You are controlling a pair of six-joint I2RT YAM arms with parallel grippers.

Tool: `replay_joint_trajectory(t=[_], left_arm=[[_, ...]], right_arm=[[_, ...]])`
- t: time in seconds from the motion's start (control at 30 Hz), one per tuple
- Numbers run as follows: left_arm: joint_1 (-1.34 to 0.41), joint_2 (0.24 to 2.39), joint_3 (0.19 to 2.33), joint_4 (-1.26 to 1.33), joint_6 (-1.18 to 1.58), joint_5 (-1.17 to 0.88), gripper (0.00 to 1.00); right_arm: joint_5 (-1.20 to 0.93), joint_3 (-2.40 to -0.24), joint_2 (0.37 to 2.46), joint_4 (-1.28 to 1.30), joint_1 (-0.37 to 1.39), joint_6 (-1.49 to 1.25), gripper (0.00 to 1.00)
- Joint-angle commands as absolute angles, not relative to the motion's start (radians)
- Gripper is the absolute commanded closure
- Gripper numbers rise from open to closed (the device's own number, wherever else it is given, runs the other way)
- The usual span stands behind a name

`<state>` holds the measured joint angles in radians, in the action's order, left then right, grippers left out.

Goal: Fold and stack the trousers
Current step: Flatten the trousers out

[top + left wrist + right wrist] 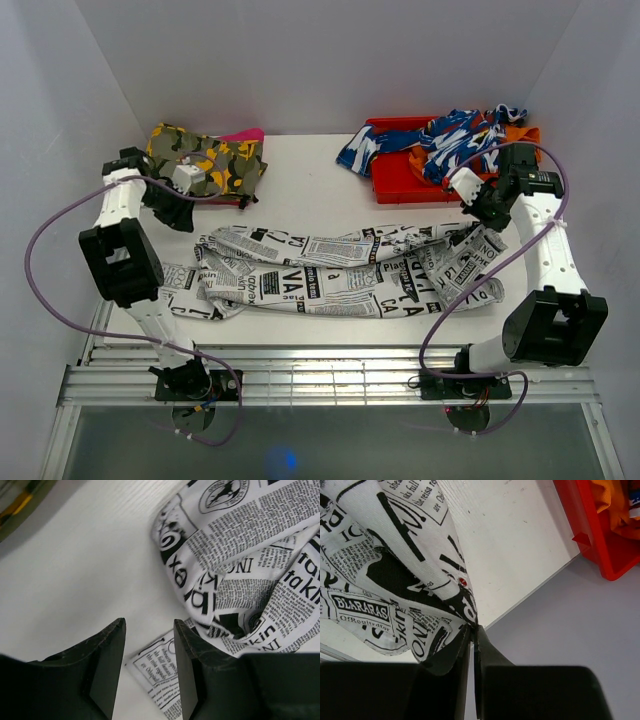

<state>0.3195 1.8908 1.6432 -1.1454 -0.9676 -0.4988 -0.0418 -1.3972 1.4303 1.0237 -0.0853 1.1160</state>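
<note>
trousers (340, 272): white cloth, black newspaper text and headlines printed all over. You can read big block letters in both wrist views.
where: you've got them lying left to right across the middle of the surface (300, 190), between the two arms.
shape: crumpled and loosely bunched along their length, with lots of creases. They are not folded flat.
left end: bunched beside the left arm, with a flatter flap spreading toward the near left edge.
right end: gathered up into a tented peak near the right edge of the surface.
left pincer (149, 630): jaws apart with a moderate gap and nothing between them. It sits over bare surface just beside the left end of the trousers. A small printed corner of cloth shows below the gap; you can't tell from these views whether the fingers touch it.
right pincer (472, 626): jaws together, clamped on a fold of the trousers right at the tips. The cloth drapes away from the pinch to the left. There is a small red dot on the fabric just above the grip.
back left: a yellow-green camouflage garment (205, 160) with something pink under it, well apart from the trousers.
back right: a red tray (395, 185) holding a blue-and-white garment (450, 135) that spills over its left rim, plus an orange cloth (612, 505).
</note>
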Motion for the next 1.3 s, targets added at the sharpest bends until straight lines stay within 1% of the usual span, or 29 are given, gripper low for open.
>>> replay_joint_trajectory(t=[0.0, 0.2, 0.27, 0.3, 0.33, 0.37, 0.4, 0.47, 0.53, 0.57, 0.6, 0.67, 0.7, 0.77, 0.8, 0.87, 0.9, 0.93, 1.0, 1.03, 1.1, 1.13, 1.2, 1.27], left_arm=[[0.249, 1.948, 1.641, -1.164, -0.977, -0.515, 0.46], [0.213, 1.977, 1.577, -1.213, -0.956, -0.551, 0.45], [0.206, 1.979, 1.523, -1.181, -0.945, -0.535, 0.46], [0.204, 1.979, 1.507, -1.158, -0.904, -0.526, 0.48], [0.204, 1.993, 1.496, -1.141, -0.881, -0.520, 0.53], [0.203, 2.003, 1.502, -1.123, -0.856, -0.514, 0.69], [0.202, 2.017, 1.517, -1.083, -0.826, -0.502, 0.77], [0.202, 2.058, 1.619, -1.055, -0.733, -0.489, 0.91], [0.204, 2.078, 1.740, -1.066, -0.689, -0.500, 0.99], [0.204, 2.085, 1.875, -1.083, -0.677, -0.508, 1.00], [0.203, 2.085, 1.941, -1.136, -0.687, -0.531, 1.00], [0.202, 2.060, 2.088, -1.225, -0.739, -0.541, 1.00], [0.202, 2.045, 2.117, -1.262, -0.765, -0.549, 1.00], [0.202, 2.002, 2.129, -1.342, -0.857, -0.574, 1.00], [0.204, 1.938, 2.076, -1.401, -0.880, -0.575, 1.00], [0.203, 1.831, 1.934, -1.402, -0.920, -0.558, 1.00], [0.201, 1.707, 1.760, -1.404, -0.999, -0.548, 1.00], [0.199, 1.650, 1.679, -1.404, -1.034, -0.535, 1.00], [0.198, 1.547, 1.529, -1.405, -1.074, -0.496, 1.00], [0.198, 1.455, 1.396, -1.405, -1.107, -0.480, 1.00], [0.199, 1.353, 1.266, -1.407, -1.205, -0.427, 1.00], [0.199, 1.265, 1.158, -1.407, -1.227, -0.410, 1.00], [0.198, 1.207, 1.065, -1.405, -1.258, -0.361, 1.00], [0.198, 1.201, 0.950, -1.399, -1.284, -0.331, 1.00]], right_arm=[[-0.035, -1.457, 1.443, 1.035, -0.089, 1.215, 0.92], [-0.006, -1.474, 1.450, 1.016, -0.089, 1.227, 0.92], [-0.003, -1.465, 1.447, 0.993, -0.089, 1.235, 0.92], [-0.005, -1.463, 1.447, 0.986, -0.089, 1.235, 0.92], [-0.006, -1.462, 1.451, 0.980, -0.089, 1.233, 0.92], [-0.011, -1.466, 1.454, 0.977, -0.089, 1.232, 0.92], [-0.015, -1.473, 1.460, 0.973, -0.087, 1.229, 0.92], [-0.023, -1.524, 1.495, 0.971, -0.087, 1.217, 0.92], [-0.031, -1.590, 1.544, 0.980, -0.089, 1.213, 0.92], [-0.041, -1.633, 1.561, 1.024, -0.090, 1.215, 0.92], [-0.055, -1.731, 1.587, 1.057, -0.100, 1.239, 0.92], [-0.135, -1.827, 1.601, 1.170, -0.118, 1.284, 0.92], [-0.159, -1.897, 1.603, 1.211, -0.133, 1.337, 0.92], [-0.206, -1.924, 1.585, 1.302, -0.143, 1.397, 0.92], [-0.204, -1.893, 1.554, 1.308, -0.144, 1.443, 0.92], [-0.190, -1.710, 1.430, 1.308, -0.144, 1.540, 0.92], [-0.180, -1.633, 1.343, 1.308, -0.144, 1.589, 0.92], [-0.155, -1.491, 1.304, 1.308, -0.144, 1.670, 0.92], [-0.132, -1.370, 1.240, 1.308, -0.144, 1.713, 0.92], [-0.118, -1.282, 1.192, 1.308, -0.146, 1.739, 0.92], [-0.106, -1.209, 1.152, 1.308, -0.146, 1.755, 0.92], [-0.094, -1.177, 1.123, 1.308, -0.146, 1.764, 0.92], [-0.081, -1.094, 1.097, 1.308, -0.146, 1.785, 0.92], [-0.063, -1.027, 1.103, 1.302, -0.146, 1.798, 0.92]])
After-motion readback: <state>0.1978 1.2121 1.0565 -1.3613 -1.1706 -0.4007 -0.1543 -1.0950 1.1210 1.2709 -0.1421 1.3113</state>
